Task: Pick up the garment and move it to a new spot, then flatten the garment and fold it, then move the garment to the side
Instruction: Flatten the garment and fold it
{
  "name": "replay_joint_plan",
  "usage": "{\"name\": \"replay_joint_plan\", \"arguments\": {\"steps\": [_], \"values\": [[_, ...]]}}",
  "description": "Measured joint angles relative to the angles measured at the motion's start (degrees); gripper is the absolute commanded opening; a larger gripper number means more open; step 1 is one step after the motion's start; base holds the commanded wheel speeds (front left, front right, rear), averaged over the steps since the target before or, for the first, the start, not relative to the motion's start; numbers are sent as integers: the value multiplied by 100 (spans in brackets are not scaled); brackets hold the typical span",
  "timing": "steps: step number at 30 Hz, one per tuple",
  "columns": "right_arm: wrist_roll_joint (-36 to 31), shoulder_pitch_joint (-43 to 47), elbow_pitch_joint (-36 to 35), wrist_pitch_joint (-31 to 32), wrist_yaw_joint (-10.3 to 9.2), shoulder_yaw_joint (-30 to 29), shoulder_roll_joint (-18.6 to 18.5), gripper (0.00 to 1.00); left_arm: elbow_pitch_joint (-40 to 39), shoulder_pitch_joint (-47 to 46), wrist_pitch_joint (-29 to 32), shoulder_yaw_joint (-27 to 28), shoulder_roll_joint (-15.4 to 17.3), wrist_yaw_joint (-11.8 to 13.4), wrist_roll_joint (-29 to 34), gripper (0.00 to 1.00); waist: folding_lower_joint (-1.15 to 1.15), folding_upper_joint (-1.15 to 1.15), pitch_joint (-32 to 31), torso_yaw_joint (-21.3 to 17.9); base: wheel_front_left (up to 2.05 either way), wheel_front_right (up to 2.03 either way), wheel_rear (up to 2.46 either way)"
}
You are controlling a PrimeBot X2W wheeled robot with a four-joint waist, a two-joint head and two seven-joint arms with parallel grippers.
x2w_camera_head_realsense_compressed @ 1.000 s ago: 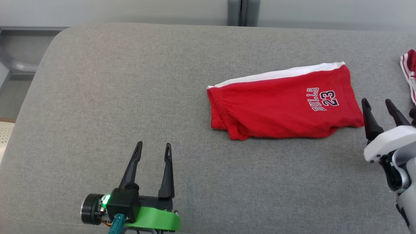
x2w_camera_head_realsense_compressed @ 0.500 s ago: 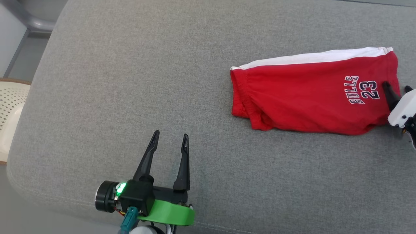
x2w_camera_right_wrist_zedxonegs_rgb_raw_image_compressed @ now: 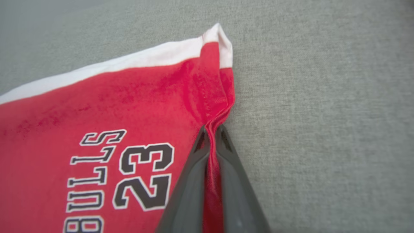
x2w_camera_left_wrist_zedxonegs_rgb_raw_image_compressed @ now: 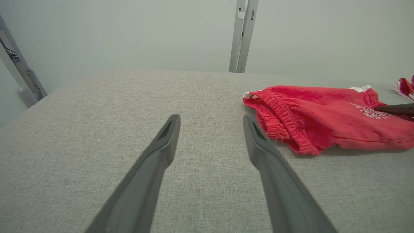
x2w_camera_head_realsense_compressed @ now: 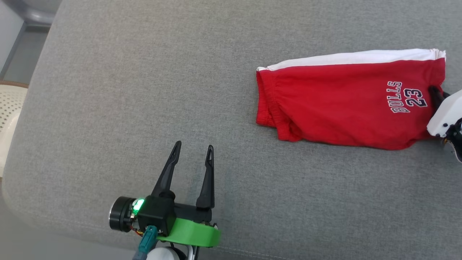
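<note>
Left gripper (x2w_camera_head_realsense_compressed: 194, 145) sits near the front edge of the grey cushion (x2w_camera_head_realsense_compressed: 144, 90), left of middle, with its two dark fingers spread apart and nothing between them; in the left wrist view, left gripper (x2w_camera_left_wrist_zedxonegs_rgb_raw_image_compressed: 211, 118) points across bare grey fabric. Red shorts (x2w_camera_head_realsense_compressed: 335, 104) lie further back on the right half of the cushion, well apart from the left gripper and folded flat. Their elastic waistband (x2w_camera_head_realsense_compressed: 265, 97) is at the left end, and a white band (x2w_camera_head_realsense_compressed: 353, 57) runs along the far edge. A "BULLS 23" print (x2w_camera_head_realsense_compressed: 406, 101) is near the right end. Right gripper (x2w_camera_head_realsense_compressed: 435, 92) comes in from the cushion's right edge, mostly hidden by its white housing. In the right wrist view, right gripper (x2w_camera_right_wrist_zedxonegs_rgb_raw_image_compressed: 212, 129) is clenched on the right-hand hem of the shorts (x2w_camera_right_wrist_zedxonegs_rgb_raw_image_compressed: 97, 103), with the cloth bunched into a narrow ridge between the fingertips. The rest of the shorts lies on the cushion. In the left wrist view, the shorts (x2w_camera_left_wrist_zedxonegs_rgb_raw_image_compressed: 323, 110) sit to the right and another red-and-white cloth (x2w_camera_left_wrist_zedxonegs_rgb_raw_image_compressed: 404, 87) lies at the far right. A grey metal post (x2w_camera_left_wrist_zedxonegs_rgb_raw_image_compressed: 241, 35) stands against the pale wall behind the far edge.
</note>
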Motion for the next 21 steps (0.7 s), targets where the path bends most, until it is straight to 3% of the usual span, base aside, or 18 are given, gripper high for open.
{"name": "replay_joint_plan", "arguments": {"steps": [12, 16, 21], "values": [[-63, 205, -532, 14, -3, 359, -961, 0, 130, 20, 0, 132, -3, -146, 77, 100, 0, 0, -293, -624, 0, 0, 0], [-192, -24, -855, 267, -4, 512, -934, 0, 198, 25, 0, 141, -4, -175, 75, 100, 0, 0, -417, -722, 0, 0, 0], [-448, -156, -1292, 584, -4, 675, -603, 0, 282, 40, 0, 113, -4, -201, 56, 100, 0, 0, -622, -755, 0, 0, 0]]}}
